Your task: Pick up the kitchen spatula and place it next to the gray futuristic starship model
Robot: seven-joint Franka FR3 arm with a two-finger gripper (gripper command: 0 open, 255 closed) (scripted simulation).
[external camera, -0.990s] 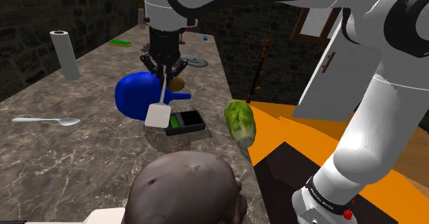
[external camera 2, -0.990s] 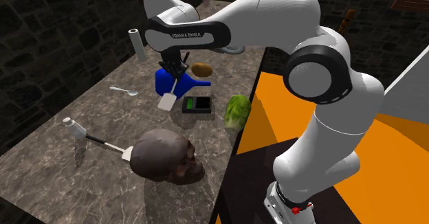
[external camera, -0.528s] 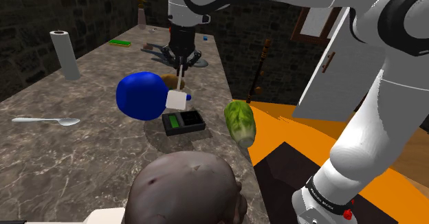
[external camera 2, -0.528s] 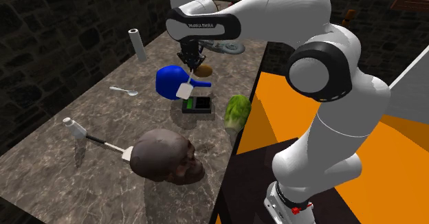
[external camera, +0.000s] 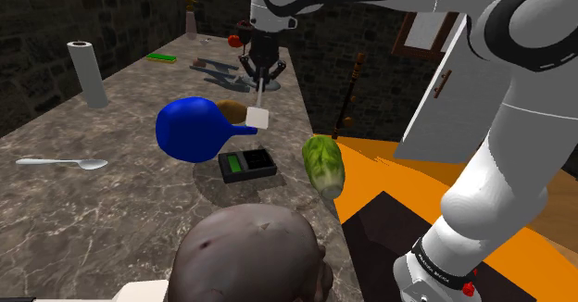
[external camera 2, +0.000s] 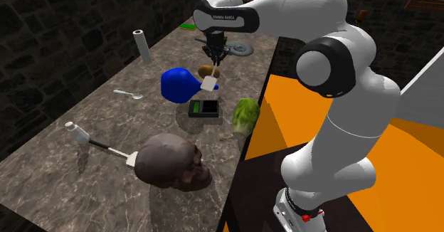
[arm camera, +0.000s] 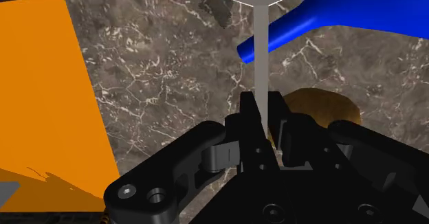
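Carriage of the spatula is the step in hand. The all-black two-finger gripper point(external camera: 263, 76) is clamped on the thin handle of the pale grey, square-bladed kitchen spatula point(external camera: 258, 116), which hangs blade-down beneath it, clear of the dark marbled tabletop point(external camera: 102, 217). In the wrist view the two fingers pinch the handle point(arm camera: 262, 44) between them, with a brown potato point(arm camera: 323, 106) lying on the stone directly under the gripper and the spout of a round blue flask point(external camera: 190, 129) crossing below the blade. The gray winged starship model point(external camera: 215, 68) sits just past the gripper, on the side away from the stand, its saucer point(external camera 2: 242, 49) close behind the fingers in the second exterior view. The pick looks done and the trip nearly so. The next move, as I judge it, calls for a short carry off the potato to bare tabletop beside the model, then a gentle descent until the blade rests flat (it hangs lowest and would meet anything first), and only then parting the fingers.
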